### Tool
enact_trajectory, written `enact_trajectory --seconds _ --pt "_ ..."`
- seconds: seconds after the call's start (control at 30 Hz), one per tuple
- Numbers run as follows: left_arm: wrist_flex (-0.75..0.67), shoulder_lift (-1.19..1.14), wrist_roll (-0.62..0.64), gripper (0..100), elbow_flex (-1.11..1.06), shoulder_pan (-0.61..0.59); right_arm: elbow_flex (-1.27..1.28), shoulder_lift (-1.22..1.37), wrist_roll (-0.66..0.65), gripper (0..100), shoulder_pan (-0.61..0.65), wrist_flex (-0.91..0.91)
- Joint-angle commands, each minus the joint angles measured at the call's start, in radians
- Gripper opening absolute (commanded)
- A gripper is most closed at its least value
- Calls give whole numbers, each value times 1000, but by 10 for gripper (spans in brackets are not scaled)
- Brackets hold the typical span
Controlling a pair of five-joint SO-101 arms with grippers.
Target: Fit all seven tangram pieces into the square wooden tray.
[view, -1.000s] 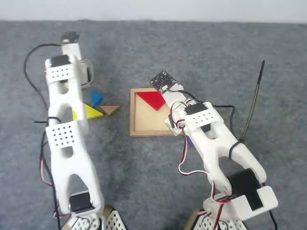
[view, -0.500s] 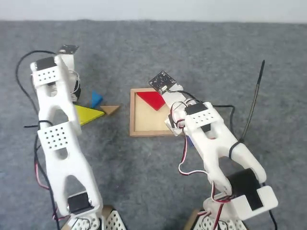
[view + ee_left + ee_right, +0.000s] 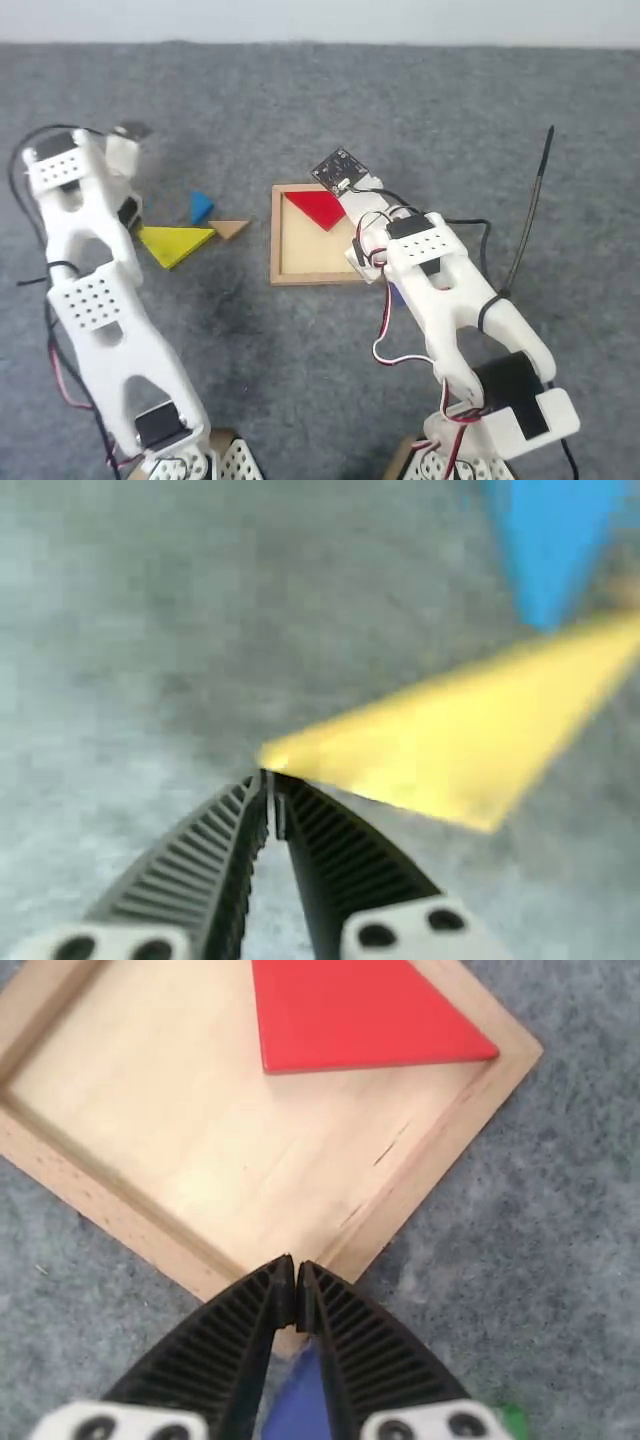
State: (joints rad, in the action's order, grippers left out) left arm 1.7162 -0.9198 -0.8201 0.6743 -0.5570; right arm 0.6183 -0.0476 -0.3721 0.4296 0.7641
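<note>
Right wrist view, right claw (image 3: 296, 1272) clenched over half-hidden blue piece (image 3: 298, 1405), left claw (image 3: 270, 782) clenched

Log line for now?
tray: red triangle inside | yellow triangle: outside | left gripper: shut, by its corner | right gripper: shut, at tray rim

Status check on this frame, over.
Left end effector shut at tip of yellow triangle. Right end effector shut over tray rim. Red triangle in tray.
</note>
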Motion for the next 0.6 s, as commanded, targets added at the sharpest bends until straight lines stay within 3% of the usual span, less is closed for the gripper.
enact_trajectory --seconds 0.0,0.1,0.27,0.33,0.5,0.57 --pt "35 166 -104 14 -128 9 -9 -44 -9 10 -15 -16" --pt "34 265 -181 14 -189 3 -9 -44 -9 10 -15 -16" --pt "-64 439 -164 13 -202 -6 -9 -44 -9 10 -15 -16" --pt "-141 445 -69 13 -248 43 -9 -44 -9 10 -15 -16" --pt "-488 347 261 14 -377 98 -8 -44 -9 10 -15 -16" --pt "-534 290 318 14 -387 103 -8 -44 -9 10 -16 -16"
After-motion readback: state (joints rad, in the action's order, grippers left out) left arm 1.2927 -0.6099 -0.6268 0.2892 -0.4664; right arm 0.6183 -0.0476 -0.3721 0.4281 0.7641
